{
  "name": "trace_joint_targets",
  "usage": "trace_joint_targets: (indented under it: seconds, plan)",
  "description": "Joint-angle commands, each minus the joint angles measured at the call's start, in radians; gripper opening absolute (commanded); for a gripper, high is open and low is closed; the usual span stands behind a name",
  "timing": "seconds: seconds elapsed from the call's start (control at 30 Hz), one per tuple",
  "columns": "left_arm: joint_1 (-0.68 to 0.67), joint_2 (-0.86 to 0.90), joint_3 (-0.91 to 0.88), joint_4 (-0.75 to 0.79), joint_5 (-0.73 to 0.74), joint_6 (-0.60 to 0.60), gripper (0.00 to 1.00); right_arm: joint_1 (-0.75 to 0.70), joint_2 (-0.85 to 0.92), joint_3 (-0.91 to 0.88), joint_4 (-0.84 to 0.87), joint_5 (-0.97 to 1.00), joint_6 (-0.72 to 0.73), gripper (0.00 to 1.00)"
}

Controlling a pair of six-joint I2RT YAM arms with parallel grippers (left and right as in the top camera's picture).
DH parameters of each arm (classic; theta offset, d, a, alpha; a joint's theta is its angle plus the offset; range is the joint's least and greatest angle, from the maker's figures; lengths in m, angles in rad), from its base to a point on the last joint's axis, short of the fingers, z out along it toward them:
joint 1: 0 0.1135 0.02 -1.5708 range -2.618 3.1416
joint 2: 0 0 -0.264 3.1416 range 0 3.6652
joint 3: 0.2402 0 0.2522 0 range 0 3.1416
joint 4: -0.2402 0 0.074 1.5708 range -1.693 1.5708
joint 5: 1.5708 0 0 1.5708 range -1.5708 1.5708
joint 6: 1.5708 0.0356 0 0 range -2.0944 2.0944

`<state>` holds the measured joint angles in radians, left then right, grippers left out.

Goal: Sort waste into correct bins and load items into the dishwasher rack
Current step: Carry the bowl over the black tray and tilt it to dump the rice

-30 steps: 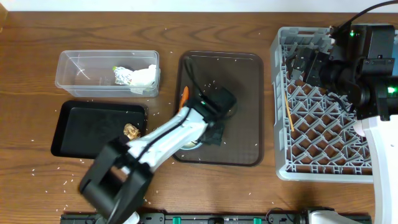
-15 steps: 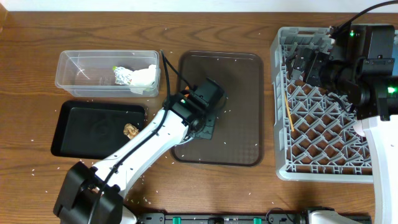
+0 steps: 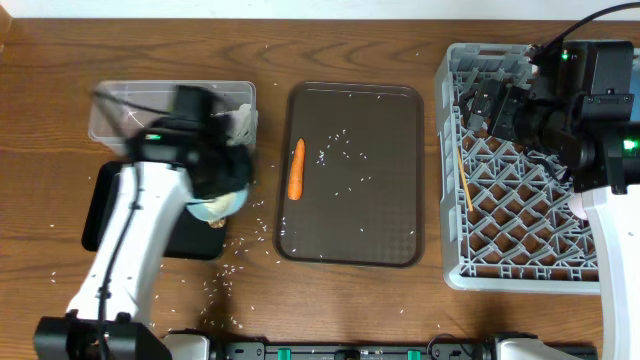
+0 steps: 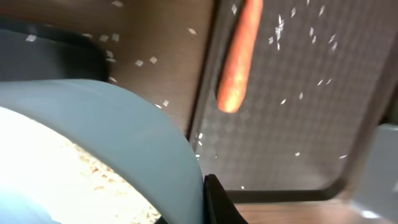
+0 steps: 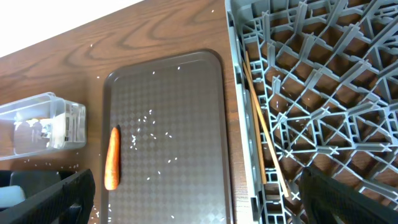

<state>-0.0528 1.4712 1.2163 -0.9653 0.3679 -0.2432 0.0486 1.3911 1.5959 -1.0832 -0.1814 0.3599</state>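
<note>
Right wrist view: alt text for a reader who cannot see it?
A small orange carrot lies near one edge of a brown serving tray flecked with loose white rice. Beside the tray, wooden chopsticks lie in the grey dishwasher rack along its tray-side wall; a clear tub sits opposite, and the right gripper stands open.

2 robot arms. The left arm (image 3: pixel 118 250) has long white links and a black wrist block with 1 green light (image 3: pixel 152 137); through the blur, perhaps a thin dark cable (image 3: pixel 130 100) loops above it. The right arm (image 3: pixel 598 100) has boxy black housings, 2 green lights (image 3: pixel 563 55), a white lower link (image 3: pixel 612 240) and a black cable (image 3: pixel 585 18).
</note>
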Motion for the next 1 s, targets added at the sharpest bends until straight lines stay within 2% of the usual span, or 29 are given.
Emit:
trace_joint_targets:
  seconds: [0.0,0.13,0.27,0.4,0.5,0.67,0.97]
  plan:
    - [0.145,-0.007,-0.039,-0.006,0.211,0.130,0.06,-0.003,0.000,0.008,-0.003,0.009,0.006,0.99]
    - [0.345,-0.007,-0.090,0.003,0.357,0.245,0.06,-0.003,0.000,0.008,-0.004,0.009,0.006,0.99]
    - [0.563,-0.006,-0.168,0.049,0.585,0.367,0.06,-0.003,0.000,0.008,-0.006,0.009,0.006,0.99]
    - [0.748,-0.005,-0.299,0.200,0.871,0.436,0.06,-0.003,0.000,0.008,-0.006,0.009,0.006,0.99]
    - [0.846,-0.001,-0.404,0.349,1.012,0.438,0.06,-0.003,0.000,0.008,-0.003,0.009,0.006,0.99]
    - [0.926,0.014,-0.515,0.558,1.205,0.435,0.07,-0.003,0.000,0.008,0.008,0.010,0.006,0.99]
    - [0.935,0.016,-0.521,0.642,1.204,0.459,0.06,-0.002,0.000,0.008,0.017,0.009,0.006,0.99]
